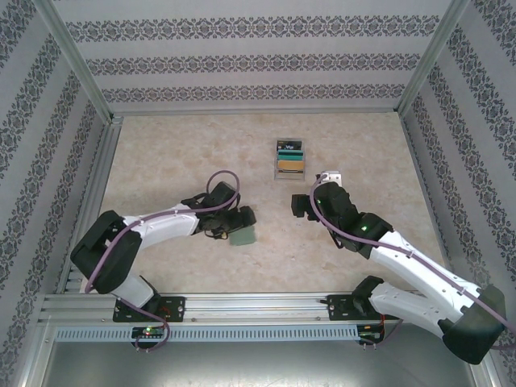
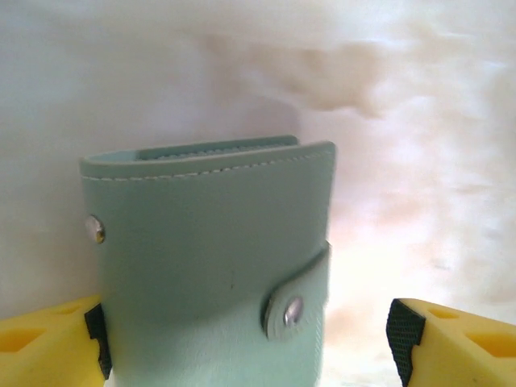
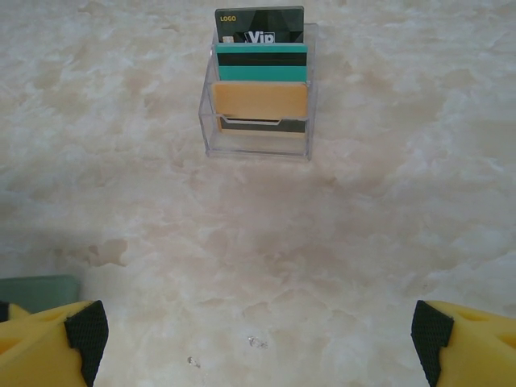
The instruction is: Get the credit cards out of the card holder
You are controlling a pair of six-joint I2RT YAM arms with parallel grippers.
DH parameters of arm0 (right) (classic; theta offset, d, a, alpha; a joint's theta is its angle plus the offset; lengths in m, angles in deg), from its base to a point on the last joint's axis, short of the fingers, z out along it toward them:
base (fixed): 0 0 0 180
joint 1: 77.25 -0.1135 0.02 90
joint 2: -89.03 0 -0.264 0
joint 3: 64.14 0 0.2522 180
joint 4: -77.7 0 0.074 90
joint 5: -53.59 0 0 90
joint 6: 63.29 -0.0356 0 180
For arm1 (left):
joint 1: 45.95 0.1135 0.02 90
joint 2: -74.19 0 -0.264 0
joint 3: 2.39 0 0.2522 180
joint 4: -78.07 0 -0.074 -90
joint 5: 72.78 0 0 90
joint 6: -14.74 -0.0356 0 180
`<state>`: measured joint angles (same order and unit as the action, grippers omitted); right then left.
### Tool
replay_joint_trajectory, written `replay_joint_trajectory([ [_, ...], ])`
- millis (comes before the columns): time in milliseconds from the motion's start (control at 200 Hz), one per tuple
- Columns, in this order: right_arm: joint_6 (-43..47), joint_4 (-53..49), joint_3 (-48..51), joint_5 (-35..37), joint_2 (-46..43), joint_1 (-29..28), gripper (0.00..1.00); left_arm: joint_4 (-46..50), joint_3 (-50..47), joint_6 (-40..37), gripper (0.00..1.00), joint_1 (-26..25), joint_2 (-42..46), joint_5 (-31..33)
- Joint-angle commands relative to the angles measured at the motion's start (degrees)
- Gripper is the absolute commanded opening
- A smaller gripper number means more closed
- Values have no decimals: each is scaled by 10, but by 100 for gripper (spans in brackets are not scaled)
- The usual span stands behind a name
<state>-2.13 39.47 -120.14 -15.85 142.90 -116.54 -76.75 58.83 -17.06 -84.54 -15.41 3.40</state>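
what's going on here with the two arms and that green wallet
The left claw stands open around a closed, dull-green, leather-look wallet with a snap tab on the marbled beige table, with a gap on one side, so it is not clamped. The right claw is open and empty, facing a clear plastic tiered stand that holds a black VIP card, a teal card and a tan-gold card. Neither claw holds a card.
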Motion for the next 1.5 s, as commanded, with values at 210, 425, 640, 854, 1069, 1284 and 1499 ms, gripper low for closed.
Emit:
replay_joint_trajectory([
  [210,-11,-30,-8,-6,16,-12,98,-68,38,32,92,-18,-29,-44],
  [425,4,-32,-46,-66,105,-30,97,90,58,-17,99,-6,54,57],
  [640,10,-38,-109,-89,228,-70,69,196,35,-22,99,22,166,155],
  [854,24,-71,-188,-99,361,-96,53,240,12,-22,99,24,224,200],
  [1069,33,-80,-233,-101,449,-113,46,234,-18,-4,99,24,260,202],
  [1284,44,-86,-255,-96,497,-117,40,232,-24,-3,99,24,266,195],
  [1499,44,-92,-250,-94,517,-117,43,228,-24,-4,99,24,262,194],
])
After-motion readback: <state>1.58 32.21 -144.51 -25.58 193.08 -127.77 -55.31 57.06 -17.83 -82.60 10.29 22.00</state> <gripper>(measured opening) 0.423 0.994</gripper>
